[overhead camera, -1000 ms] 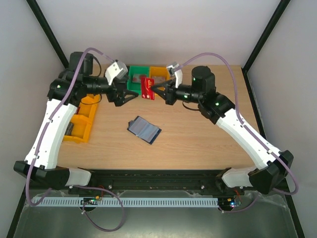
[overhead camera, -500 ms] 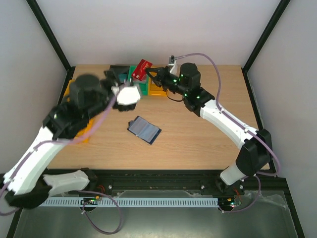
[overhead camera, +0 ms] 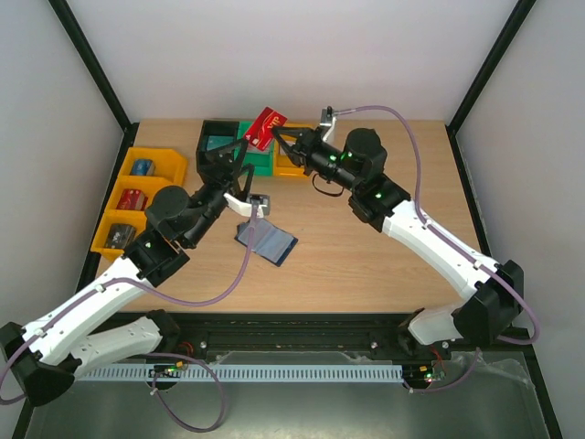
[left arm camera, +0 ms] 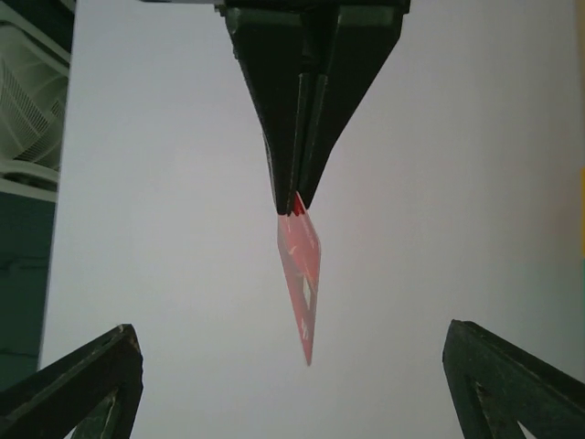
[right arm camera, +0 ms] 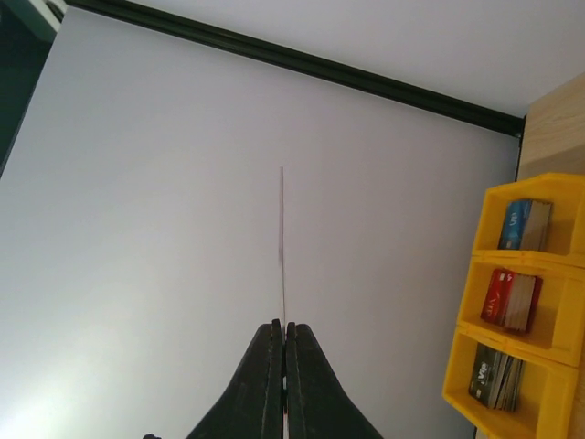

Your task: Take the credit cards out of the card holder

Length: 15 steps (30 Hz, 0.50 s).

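Observation:
The card holder [overhead camera: 266,240] lies open on the table, dark navy with blue-grey pockets, and neither gripper touches it. My right gripper [overhead camera: 280,138] is shut on a reddish-pink credit card [overhead camera: 265,128] and holds it in the air above the back bins. In the right wrist view the gripper [right arm camera: 284,325] pinches the card, seen edge-on [right arm camera: 281,229]. My left gripper [overhead camera: 230,170] is wide open and empty, pointing up at the card from the left. In the left wrist view its fingers [left arm camera: 82,384] frame the card [left arm camera: 302,274], which hangs from the right gripper's fingertips [left arm camera: 297,183].
Yellow bins [overhead camera: 137,197] holding cards stand at the left edge and also show in the right wrist view [right arm camera: 521,302]. A black bin [overhead camera: 218,142], a green bin [overhead camera: 251,157] and an orange bin [overhead camera: 292,163] stand at the back, below the held card.
The right gripper lifted the card higher over the bins and is still moving. The left arm swung round from the back left and now points its open gripper up at the card.

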Tool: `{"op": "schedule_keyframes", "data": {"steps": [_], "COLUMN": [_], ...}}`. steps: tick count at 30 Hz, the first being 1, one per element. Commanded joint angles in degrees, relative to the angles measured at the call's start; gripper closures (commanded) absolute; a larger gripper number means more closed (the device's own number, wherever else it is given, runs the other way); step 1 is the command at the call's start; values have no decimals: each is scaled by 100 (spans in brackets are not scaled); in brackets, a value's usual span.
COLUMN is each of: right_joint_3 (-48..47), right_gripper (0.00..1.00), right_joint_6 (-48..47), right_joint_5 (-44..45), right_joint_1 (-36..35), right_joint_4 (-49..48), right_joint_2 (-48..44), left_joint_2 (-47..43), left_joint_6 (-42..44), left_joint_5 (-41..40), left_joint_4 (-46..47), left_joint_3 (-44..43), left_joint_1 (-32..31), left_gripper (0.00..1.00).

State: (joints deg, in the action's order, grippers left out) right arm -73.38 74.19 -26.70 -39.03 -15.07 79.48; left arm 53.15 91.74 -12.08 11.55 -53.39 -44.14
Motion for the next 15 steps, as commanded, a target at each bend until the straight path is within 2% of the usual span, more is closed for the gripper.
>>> {"op": "schedule_keyframes", "data": {"steps": [1, 3, 7, 11, 14, 15], "right_joint_3": [-149, -124, -63, -105, -100, -110], "right_gripper": [98, 98, 98, 98, 98, 98], "right_joint_6": [2, -22, -37, -131, -157, -186], "right_joint_5": [44, 23, -3, -5, -22, -20], "right_joint_1": [-153, -212, -300, -334, -331, -333], "right_joint_4": [-138, -146, -161, -127, -78, -56], "right_joint_2": [-147, -189, -230, -268, -329, -335], "left_joint_2": [7, 29, 100, 104, 136, 147], "left_joint_6": [423, 438, 510, 635, 780, 784], "left_joint_5": [-122, -136, -165, -190, -164, -170], "left_joint_4": [876, 885, 1208, 1096, 1278, 1309], "left_joint_3": [56, 84, 161, 213, 267, 261], "left_joint_1": [-33, -33, -29, -33, -38, -41], "left_gripper": [14, 21, 45, 77, 96, 97]}}
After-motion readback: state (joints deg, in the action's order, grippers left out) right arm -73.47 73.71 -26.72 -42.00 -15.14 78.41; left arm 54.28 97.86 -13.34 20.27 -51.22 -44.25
